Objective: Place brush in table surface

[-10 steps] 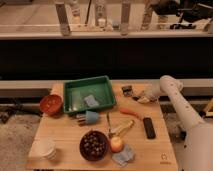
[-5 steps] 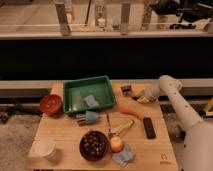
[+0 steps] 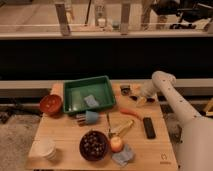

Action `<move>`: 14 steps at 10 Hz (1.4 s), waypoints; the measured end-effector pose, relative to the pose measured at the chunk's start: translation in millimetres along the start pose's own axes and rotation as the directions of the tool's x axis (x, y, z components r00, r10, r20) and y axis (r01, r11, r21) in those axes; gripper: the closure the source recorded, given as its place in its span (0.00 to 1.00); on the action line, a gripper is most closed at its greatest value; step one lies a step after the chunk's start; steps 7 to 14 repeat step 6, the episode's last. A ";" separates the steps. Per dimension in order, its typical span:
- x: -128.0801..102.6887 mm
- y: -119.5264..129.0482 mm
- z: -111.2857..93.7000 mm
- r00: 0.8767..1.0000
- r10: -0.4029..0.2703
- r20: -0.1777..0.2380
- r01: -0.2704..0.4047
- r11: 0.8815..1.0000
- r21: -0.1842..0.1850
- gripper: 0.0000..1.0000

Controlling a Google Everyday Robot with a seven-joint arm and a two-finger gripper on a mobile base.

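Where the arm reaches down at the far right of the counter (image 3: 65, 145), we see the tool (image 3: 138, 98) low over the wood, beside a small dark item (image 3: 125, 89) near the far edge. The tool's fingers are apart; we cannot tell whether it has hold of anything. A slim dark shape by the tool, lying toward the right, may be the brush (image 3: 145, 98), but we cannot make it out for sure.

Just near of the tool lies an orange carrot-like piece (image 3: 131, 113), and nearer still, toward the right edge, a flat black bar (image 3: 149, 127) rests on the wood.

Left of the tool sits the green tray (image 3: 75, 87), at the far middle of the counter. Inside it we see one bluish-grey cloth-like piece (image 3: 91, 101) lying against the near right part of its floor; the remaining floor shows bare green.

Left of the tray, at the counter's far left corner, stands a red-brown bowl (image 3: 50, 104); what it holds we cannot tell. Just near of the tray lies a stubby light-blue bristled block (image 3: 88, 118).

Toward the near edge stands a dark bowl (image 3: 94, 145), filled with small dark round pieces. Touching its right side is an apple-like fruit (image 3: 116, 144), with a yellowish object (image 3: 122, 128) just beyond it and a grey-blue crumpled piece (image 3: 123, 156) nearer. At the near left corner stands a white cup (image 3: 46, 148).
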 end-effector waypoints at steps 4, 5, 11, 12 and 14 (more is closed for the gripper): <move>-6.9 -2.5 -7.6 0.999 0.004 -0.039 -0.006 0.999 -0.037 0.20; -9.6 -3.1 -6.6 0.999 0.002 -0.038 -0.004 0.999 -0.040 0.20; -8.5 -3.1 -7.1 0.999 0.003 -0.040 -0.005 0.999 -0.039 0.20; -8.5 -3.1 -7.1 0.999 0.003 -0.040 -0.005 0.999 -0.039 0.20; -8.5 -3.1 -7.1 0.999 0.003 -0.040 -0.005 0.999 -0.039 0.20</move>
